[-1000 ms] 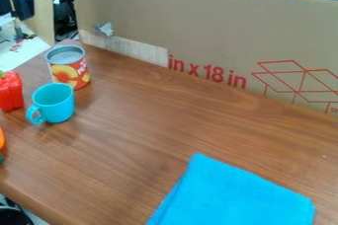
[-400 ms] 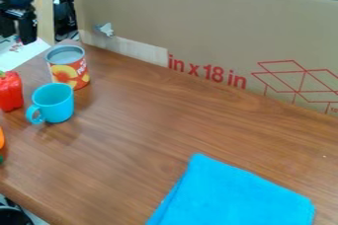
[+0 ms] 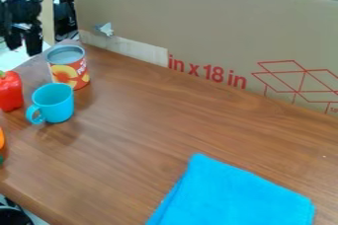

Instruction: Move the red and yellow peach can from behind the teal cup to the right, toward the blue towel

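Black and empty, your gripper (image 3: pixel 23 44) hung wide near the table's (image 3: pixel 165 125) far-left corner, nearest the can (image 3: pixel 68 70); a low sideways swing risked knocking that can into the mug (image 3: pixel 55 103).

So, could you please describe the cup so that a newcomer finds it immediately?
On the wooden table, look toward the view's left edge. There, the turquoise cup stands upright in front of the can and right of the red pepper. Unlike these neighbours, it has a side handle.
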Controlling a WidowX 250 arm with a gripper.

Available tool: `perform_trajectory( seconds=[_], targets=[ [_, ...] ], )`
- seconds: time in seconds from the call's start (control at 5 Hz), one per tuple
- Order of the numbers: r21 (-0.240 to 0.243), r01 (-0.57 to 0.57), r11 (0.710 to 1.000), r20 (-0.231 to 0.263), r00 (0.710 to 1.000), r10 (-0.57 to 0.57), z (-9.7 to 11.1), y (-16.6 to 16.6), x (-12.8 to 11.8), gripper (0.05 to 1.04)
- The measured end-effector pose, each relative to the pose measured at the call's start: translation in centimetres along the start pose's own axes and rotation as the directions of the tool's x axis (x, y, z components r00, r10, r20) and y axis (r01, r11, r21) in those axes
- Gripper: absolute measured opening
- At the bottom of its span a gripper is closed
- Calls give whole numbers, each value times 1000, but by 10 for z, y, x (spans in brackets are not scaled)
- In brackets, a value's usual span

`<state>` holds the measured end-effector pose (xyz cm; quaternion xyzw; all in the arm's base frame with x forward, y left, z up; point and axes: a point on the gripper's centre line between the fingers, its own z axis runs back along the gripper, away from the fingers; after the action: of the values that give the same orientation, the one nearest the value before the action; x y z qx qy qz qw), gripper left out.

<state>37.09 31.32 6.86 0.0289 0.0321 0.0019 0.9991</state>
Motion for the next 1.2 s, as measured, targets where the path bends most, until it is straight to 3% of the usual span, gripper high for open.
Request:
perform_trajectory(
  seconds=[0.2,0.4,0.8,1.2],
  targets=[
    [-13,54,998,5,999,-54,-5,-18,14,1003],
    [-116,107,987,-21,994,-110,-14,-52,17,1001],
    [-229,246,942,-66,962,-267,-7,-147,0,1001],
    [-335,259,906,-96,947,-307,-20,-221,-21,1001]
  ],
)
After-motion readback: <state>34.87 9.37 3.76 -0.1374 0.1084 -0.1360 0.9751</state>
